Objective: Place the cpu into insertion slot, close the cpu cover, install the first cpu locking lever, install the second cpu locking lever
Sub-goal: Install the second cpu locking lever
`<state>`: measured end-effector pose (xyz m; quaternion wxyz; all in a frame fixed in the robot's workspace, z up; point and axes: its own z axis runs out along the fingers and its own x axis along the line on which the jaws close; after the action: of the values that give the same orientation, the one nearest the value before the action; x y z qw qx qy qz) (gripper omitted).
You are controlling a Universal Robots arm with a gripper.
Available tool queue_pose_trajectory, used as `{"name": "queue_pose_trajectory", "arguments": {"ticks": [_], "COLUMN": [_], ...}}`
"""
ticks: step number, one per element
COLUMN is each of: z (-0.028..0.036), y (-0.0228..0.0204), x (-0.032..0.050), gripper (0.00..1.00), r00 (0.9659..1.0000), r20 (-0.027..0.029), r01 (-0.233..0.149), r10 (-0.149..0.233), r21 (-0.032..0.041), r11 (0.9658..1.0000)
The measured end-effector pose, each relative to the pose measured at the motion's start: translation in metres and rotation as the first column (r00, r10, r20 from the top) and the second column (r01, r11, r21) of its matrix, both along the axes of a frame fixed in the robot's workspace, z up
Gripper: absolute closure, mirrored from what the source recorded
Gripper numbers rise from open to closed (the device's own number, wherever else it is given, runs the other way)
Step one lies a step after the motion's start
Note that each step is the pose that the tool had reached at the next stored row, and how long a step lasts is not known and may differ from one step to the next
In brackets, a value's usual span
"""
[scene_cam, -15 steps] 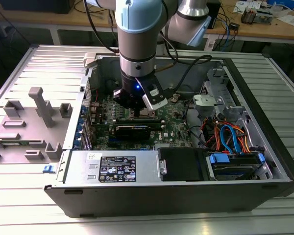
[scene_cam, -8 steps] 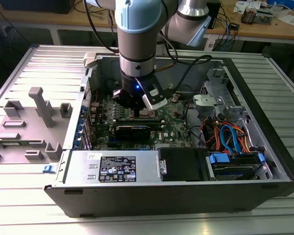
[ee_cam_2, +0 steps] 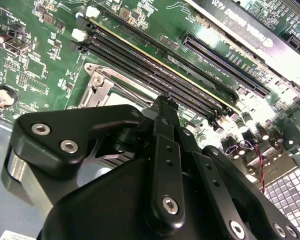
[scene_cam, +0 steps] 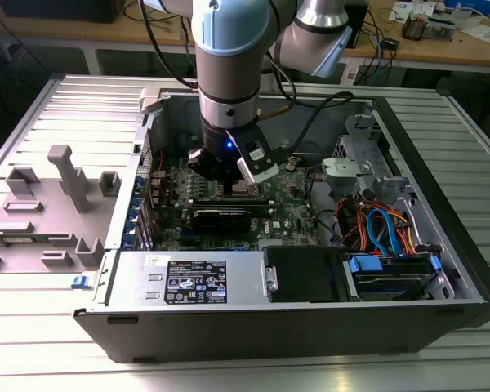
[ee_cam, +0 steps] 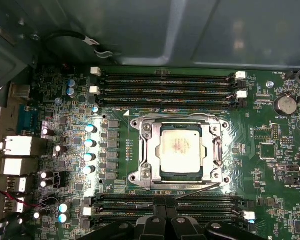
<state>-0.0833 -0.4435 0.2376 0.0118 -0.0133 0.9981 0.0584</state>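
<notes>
Claw, fingers pressed together, hovers beside the cpu cover, closed over the cpu

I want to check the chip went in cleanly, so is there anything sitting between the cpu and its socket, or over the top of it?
Nothing visible is in the way. In the first wrist view the cpu already lies inside the insertion slot, its silvery top showing through the window of the cpu cover around it. The gripper sits beside the socket, over the memory slots.

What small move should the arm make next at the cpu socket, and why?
Probably ease the gripper onto the thin lever beside it and press it toward its latch: the cpu is seated, the cpu cover lies closed around it, and that lever looks slanted, not yet hooked.
</notes>
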Motion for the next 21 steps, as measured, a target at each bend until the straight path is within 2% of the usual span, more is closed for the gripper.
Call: {"name": "queue_pose_trajectory", "arguments": {"ticks": [3, 4, 6, 9, 12, 14, 17, 21], "z": [-0.0006, -0.0012, -0.0018, -0.0035, -0.0052, -0.0064, -0.0089, -0.0127], "y": [0.0, 0.0, -0.0003, -0.0029, -0.0045, -0.0046, -0.0046, -0.0045], "x": [-0.0001, -0.0002, -0.0001, -0.0002, -0.0003, -0.0004, -0.002, -0.0055], "gripper": [0.89, 0.89, 0.89, 0.89, 0.89, 0.89, 0.89, 0.89], "r00": [0.9994, 0.9992, 0.9992, 0.9991, 0.999, 0.9988, 0.9987, 0.9986], "r20": [-0.0356, -0.0401, -0.0408, -0.0415, -0.0428, -0.0449, -0.0451, -0.0448], "r01": [0.0, 0.0, 0.0, -0.003, -0.013, -0.017, -0.021, -0.025], "r10": [0.0, 0.0, 0.0, 0.004, 0.014, 0.017, 0.022, 0.026], "r21": [0.0002, 0.0003, 0.0033, 0.0138, 0.0157, 0.0172, 0.0198, 0.0295], "r11": [1.0, 1.0, 1.0, 0.9999, 0.9998, 0.9997, 0.9996, 0.9992]}}
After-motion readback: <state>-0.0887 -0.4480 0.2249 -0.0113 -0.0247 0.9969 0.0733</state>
